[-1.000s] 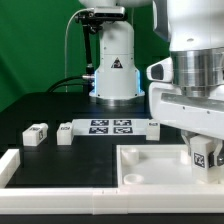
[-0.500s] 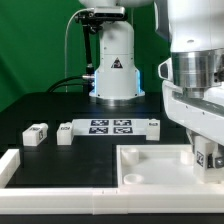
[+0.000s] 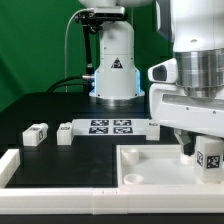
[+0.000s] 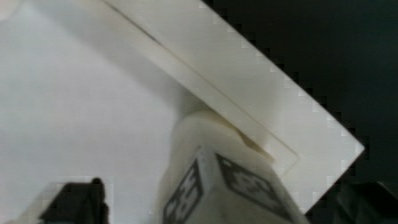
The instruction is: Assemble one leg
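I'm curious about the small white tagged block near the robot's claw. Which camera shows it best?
The wrist view: the small white plastic leg with its black-and-white tag fills the foreground over the white panel. In the exterior view the leg sits partly cut off at the edge.

The leg [image 3: 210, 156] looks like smooth white plastic with a matt black-and-white tag on its face. The large panel [image 3: 150, 165] at its nine o'clock shows the same smooth, faintly glossy white plastic, while the table [image 3: 40, 110] is matt black.

I see open black tabletop [image 3: 40, 105] at far left, while three loose legs [image 3: 37, 134] and the marker board [image 3: 112, 127] block the middle strip.
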Tool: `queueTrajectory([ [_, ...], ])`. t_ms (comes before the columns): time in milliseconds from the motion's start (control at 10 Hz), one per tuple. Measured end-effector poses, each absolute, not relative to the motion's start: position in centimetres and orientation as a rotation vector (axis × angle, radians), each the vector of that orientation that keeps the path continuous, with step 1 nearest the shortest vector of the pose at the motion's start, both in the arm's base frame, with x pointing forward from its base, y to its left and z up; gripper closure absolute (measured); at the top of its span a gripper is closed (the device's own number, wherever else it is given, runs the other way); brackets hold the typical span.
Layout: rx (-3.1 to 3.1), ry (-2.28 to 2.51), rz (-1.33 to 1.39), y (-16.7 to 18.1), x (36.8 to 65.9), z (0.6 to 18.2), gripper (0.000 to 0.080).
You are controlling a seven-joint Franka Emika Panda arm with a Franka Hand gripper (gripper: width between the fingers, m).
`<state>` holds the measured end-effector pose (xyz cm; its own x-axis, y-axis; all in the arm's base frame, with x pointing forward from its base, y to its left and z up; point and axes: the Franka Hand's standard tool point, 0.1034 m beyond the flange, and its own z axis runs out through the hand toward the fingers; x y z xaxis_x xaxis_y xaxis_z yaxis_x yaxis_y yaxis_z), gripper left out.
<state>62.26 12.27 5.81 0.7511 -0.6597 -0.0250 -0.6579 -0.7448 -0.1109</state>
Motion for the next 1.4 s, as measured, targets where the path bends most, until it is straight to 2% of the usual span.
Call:
queueTrajectory([
  [500,-3.094,0.128,-0.070,12.27,62.63,6.03,0.0150],
  [800,-3.098,-0.171,-0.072,11.59,62.80,5.95,0.0150],
  [1000,-3.098,-0.163,-0.071,11.59,62.79,5.93,0.0413],
  [1100,-3.098,-0.154,-0.071,11.59,62.78,5.93,0.0413],
  [1200,-3.099,-0.092,-0.069,11.61,62.76,5.91,0.0534],
  [1300,-3.099,-0.094,-0.069,11.58,62.76,5.90,0.0533],
  [1400,-3.090,0.130,-0.073,11.82,62.77,5.89,0.0533],
])
